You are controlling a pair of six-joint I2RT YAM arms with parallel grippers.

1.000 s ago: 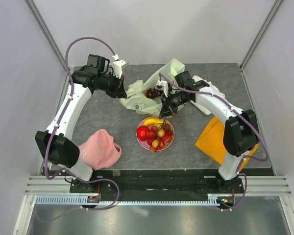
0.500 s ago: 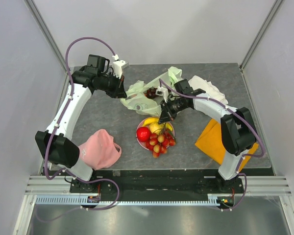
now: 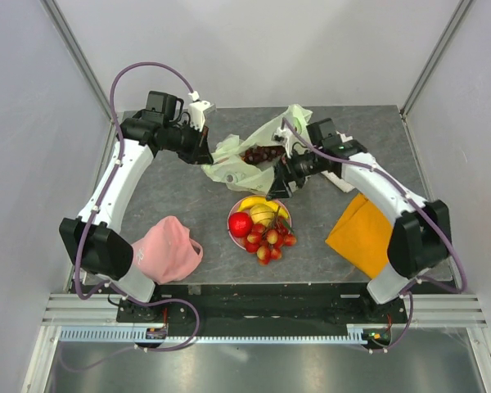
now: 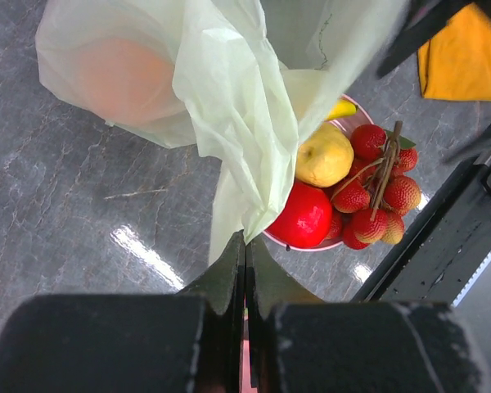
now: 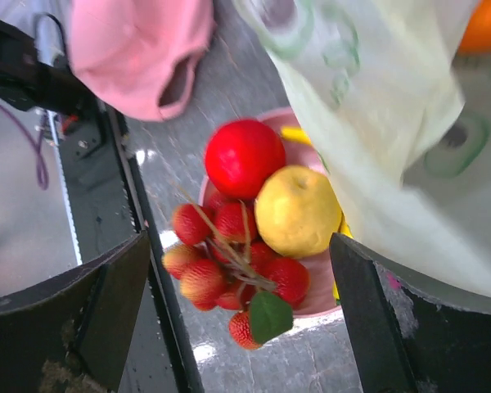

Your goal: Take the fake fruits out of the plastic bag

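Left claw (image 4: 244, 243): fingers pressed together, pinching a fold of the plastic bag (image 4: 229, 106), whose film hangs from above straight into the closed tips. Just beyond those tips and to one side, an orange (image 4: 119, 78) shows through the translucent film, still inside the bag.

Right claw (image 5: 239, 246): fingers spread wide, nothing between them and nothing held. Directly below the gap sits the pink plate (image 5: 321, 299), which carries a red apple (image 5: 244, 157), a yellow round fruit (image 5: 297, 210) touching the apple, and a berry cluster (image 5: 229, 262) with stem and leaf. A sliver of banana (image 5: 293, 133) shows at the plate's far rim, partly covered by the bag's edge. In the overhead view this claw hovers between the plate and the bag mouth, and a dark grape bunch (image 3: 260, 153) lies in the bag just beyond it.

Farther out: a pink cap (image 5: 139, 49) beyond the plate on the left claw's side, and an orange cloth (image 3: 362, 236) on the table behind the right claw, well apart from it.

Step in hand, by judgement: one unloading cycle seems to end here, with the right claw empty over the plate. The task is partly done, with the orange and the grapes left to remove. The next move calls for the right claw to turn back into the bag mouth and close on the grapes while the left claw holds the film taut.
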